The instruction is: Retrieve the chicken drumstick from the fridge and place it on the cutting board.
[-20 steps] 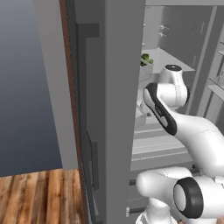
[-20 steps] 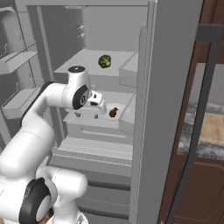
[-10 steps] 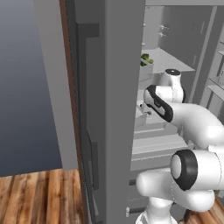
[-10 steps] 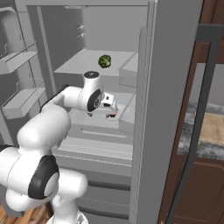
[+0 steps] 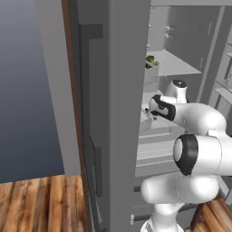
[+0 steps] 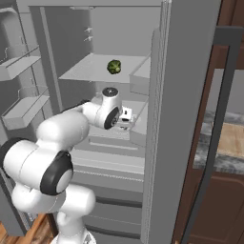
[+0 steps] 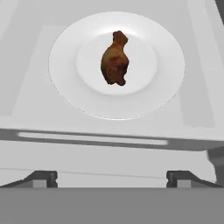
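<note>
The chicken drumstick (image 7: 115, 57), a small brown lump, lies in the middle of a white plate (image 7: 61, 83) on a pale shelf inside the fridge (image 5: 122, 113). My gripper (image 7: 112, 179) is open just in front of the shelf's edge, short of the plate, and nothing sits between its two dark fingertips (image 7: 41, 177). From the base cameras the arm reaches into the open fridge at middle-shelf height, with the gripper (image 6: 127, 119) (image 5: 151, 112) over that shelf. The cutting board (image 6: 232, 138), light tan, lies on the counter to the right, beyond the fridge.
A green leafy vegetable (image 6: 114, 66) (image 5: 151, 61) sits on the shelf above. The fridge's right door (image 6: 181, 119) stands close beside the arm, and door bins (image 6: 26, 107) hang on the left. Dark brown cabinets (image 6: 214, 200) sit under the counter. The floor is wood (image 5: 41, 204).
The arm has stretched further into the fridge toward the plate's shelf, and the elbow has swung up and forward. The gripper stays open.
</note>
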You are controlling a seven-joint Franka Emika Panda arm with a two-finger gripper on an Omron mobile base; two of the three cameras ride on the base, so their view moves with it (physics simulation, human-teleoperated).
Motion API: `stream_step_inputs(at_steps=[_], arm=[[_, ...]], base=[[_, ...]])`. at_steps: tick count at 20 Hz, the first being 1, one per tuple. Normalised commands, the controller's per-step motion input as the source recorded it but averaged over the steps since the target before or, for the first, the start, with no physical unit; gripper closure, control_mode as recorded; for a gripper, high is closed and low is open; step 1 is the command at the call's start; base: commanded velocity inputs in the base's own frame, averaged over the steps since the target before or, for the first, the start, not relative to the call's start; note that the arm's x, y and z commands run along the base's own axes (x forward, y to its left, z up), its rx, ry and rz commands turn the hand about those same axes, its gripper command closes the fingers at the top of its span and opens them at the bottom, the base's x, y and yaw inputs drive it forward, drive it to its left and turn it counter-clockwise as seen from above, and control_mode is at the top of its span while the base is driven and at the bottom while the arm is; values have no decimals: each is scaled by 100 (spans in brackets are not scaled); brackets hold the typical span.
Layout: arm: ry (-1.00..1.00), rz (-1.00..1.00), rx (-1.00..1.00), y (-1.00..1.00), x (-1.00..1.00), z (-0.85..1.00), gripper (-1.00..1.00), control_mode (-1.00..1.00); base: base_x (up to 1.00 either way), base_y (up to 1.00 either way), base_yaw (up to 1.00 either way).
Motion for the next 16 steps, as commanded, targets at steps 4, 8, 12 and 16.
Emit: stream_step_inputs(at_steps=[4,8,12,16], arm=[[-7,0,0,0,34,0,-100,-100],[-2,0,0,0,54,-11,-100,-100],[-1,0,0,3,59,-2,-100,-100],[0,0,0,0,54,-16,-100,-100]], base=[[0,0,0],[0,0,0],[0,0,0],[0,0,0]])
